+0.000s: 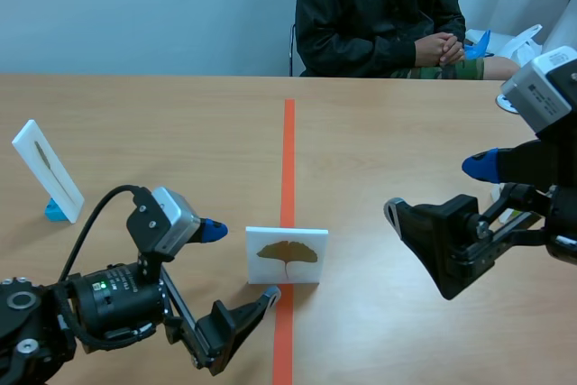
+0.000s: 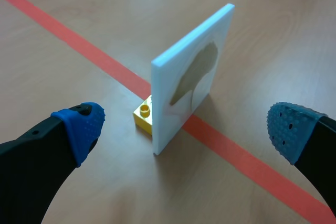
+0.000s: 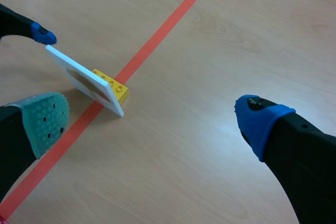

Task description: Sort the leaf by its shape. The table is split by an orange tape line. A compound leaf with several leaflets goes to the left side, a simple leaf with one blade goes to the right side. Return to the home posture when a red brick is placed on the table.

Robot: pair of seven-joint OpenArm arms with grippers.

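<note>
Left gripper (image 1: 242,263) gapes near leaf card (image 1: 287,255); right gripper (image 1: 436,189) apart; yellow base (image 2: 144,114) mostly hidden

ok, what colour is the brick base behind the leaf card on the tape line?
Yellow brick base, behind the leaf card; best in the right wrist view.

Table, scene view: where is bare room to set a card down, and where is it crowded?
Free: the right half, between the tape line and the right gripper; the left half between the narrow-leaf card and that line. Crowded: around the fan-leaf card, with the left gripper open beside it.
</note>
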